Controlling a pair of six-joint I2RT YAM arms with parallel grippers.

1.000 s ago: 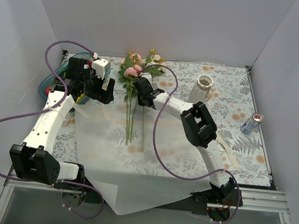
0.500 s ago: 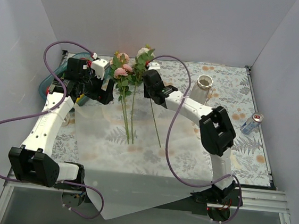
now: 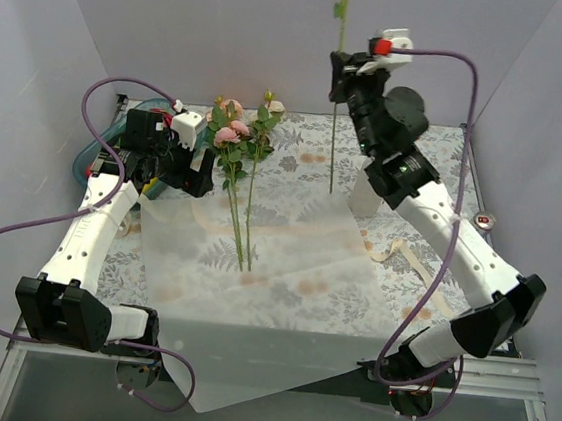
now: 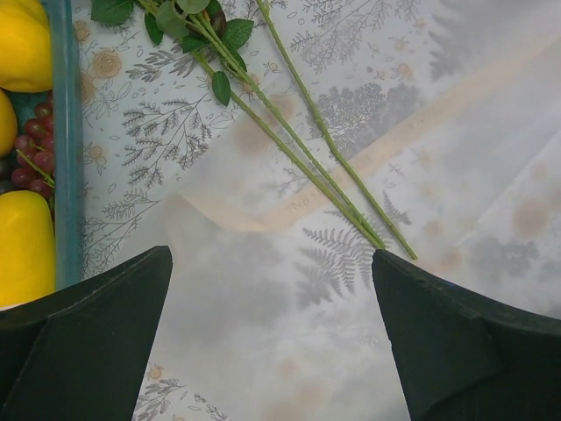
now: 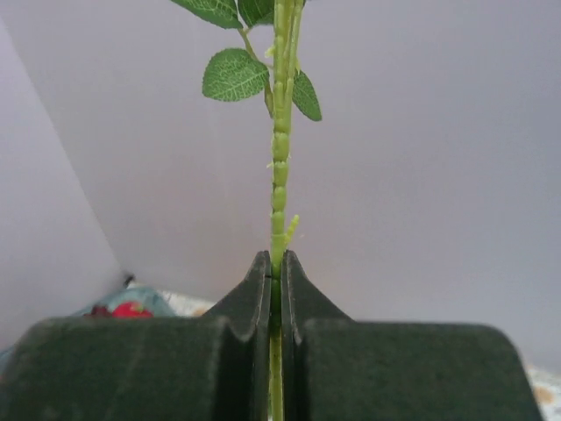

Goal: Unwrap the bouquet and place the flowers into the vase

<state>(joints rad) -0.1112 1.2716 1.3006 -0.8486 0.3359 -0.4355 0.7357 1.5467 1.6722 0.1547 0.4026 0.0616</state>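
Note:
My right gripper (image 3: 339, 78) (image 5: 276, 263) is shut on the green stem of one flower (image 3: 333, 136) (image 5: 280, 158) and holds it upright, high over the back of the table. Its bloom is cut off by the top edge. The stem's lower end hangs just left of the vase (image 3: 362, 203), which is mostly hidden behind my right arm. The other flowers (image 3: 236, 137) (image 4: 307, 158) lie on the unfolded white wrapping paper (image 3: 275, 270) (image 4: 263, 324). My left gripper (image 3: 196, 174) (image 4: 270, 263) hangs open above the paper's left part, holding nothing.
A blue tray (image 3: 107, 142) (image 4: 61, 175) with yellow fruit (image 4: 22, 246) and grapes sits at the back left. A cream ribbon (image 3: 408, 262) lies right of the paper. A silver can (image 3: 483, 220) shows behind my right arm. White walls enclose the table.
My right gripper closed on one stem among the flowers and raised it up and to the right, from the paper to high beside the vase. The left arm stayed still.

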